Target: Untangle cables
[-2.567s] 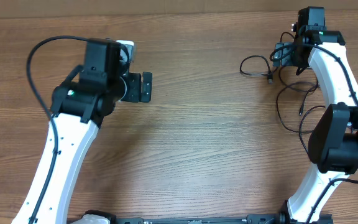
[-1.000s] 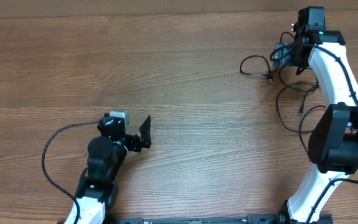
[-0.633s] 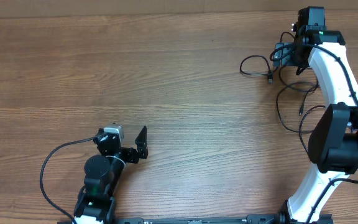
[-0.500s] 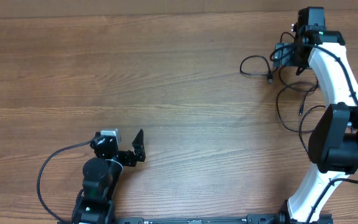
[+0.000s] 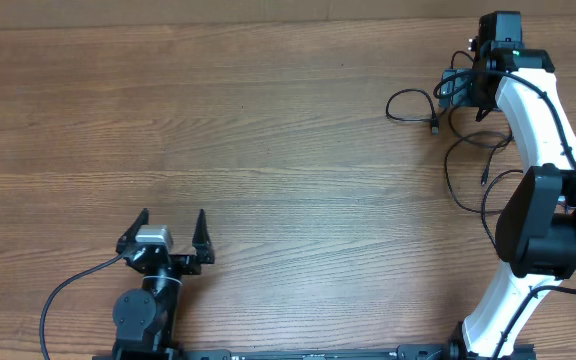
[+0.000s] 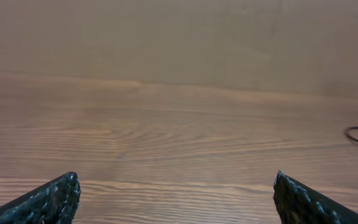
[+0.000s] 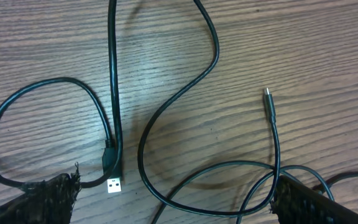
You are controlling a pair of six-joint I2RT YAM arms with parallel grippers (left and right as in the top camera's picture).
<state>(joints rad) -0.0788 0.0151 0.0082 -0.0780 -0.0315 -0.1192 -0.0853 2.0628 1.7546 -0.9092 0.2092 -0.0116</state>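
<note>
Overhead view with both wrist views. The wooden worktop (image 5: 268, 130) fills the field, its grain running side to side.

The right arm (image 5: 540, 130), white with black joints, reaches from the near right edge to the far right corner. The left arm (image 5: 140, 312) is folded low at the near left edge, and only its black end section shows.

The cables (image 5: 414, 106) lie at the far right of the worktop, beside and under the right arm's wrist and well apart from the left arm. One strand forms a loop on the side toward the centre. Others curve back toward the near edge alongside the arm.

In the right wrist view the cables (image 7: 166, 124) lie flat on the wood. A closed loop is at the left, a straight strand runs down beside it, and a long S-curve lies in the middle. Further strands cross near the bottom edge.

The right hand (image 7: 176, 202) hangs over this tangle with its jaws spread wide and nothing clamped between them. The loop passes under one fingertip (image 7: 51, 193), and whether they touch cannot be told.

The left hand (image 5: 172, 217) is likewise spread wide and empty. Its wrist view shows bare wood between the fingertips (image 6: 48, 199), with a bit of cable loop at the far right edge.

A flat plug (image 7: 112, 184) ends the straight strand. A slim plug (image 7: 268, 101) ends another strand at the right.
</note>
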